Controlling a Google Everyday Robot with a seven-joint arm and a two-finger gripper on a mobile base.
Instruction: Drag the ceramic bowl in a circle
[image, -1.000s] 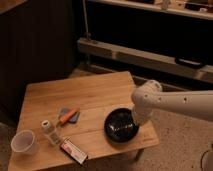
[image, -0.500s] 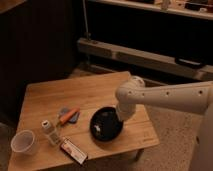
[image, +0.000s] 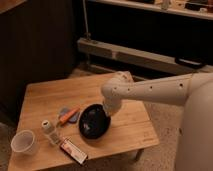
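Note:
The ceramic bowl (image: 93, 122) is a wide, glossy black bowl on the wooden table (image: 60, 92), near its front middle. My white arm reaches in from the right and bends down over it. The gripper (image: 106, 113) is at the bowl's right rim, mostly hidden by the wrist above it.
A small white cup (image: 23, 141) stands at the table's front left corner. A small bottle (image: 48, 128), a flat red-and-white packet (image: 73, 151), and an orange item on a grey pad (image: 68, 115) lie just left of the bowl. Dark shelving stands behind the table.
The bowl has slid leftward across the table, from the right front toward the middle, and my arm has moved left with it.

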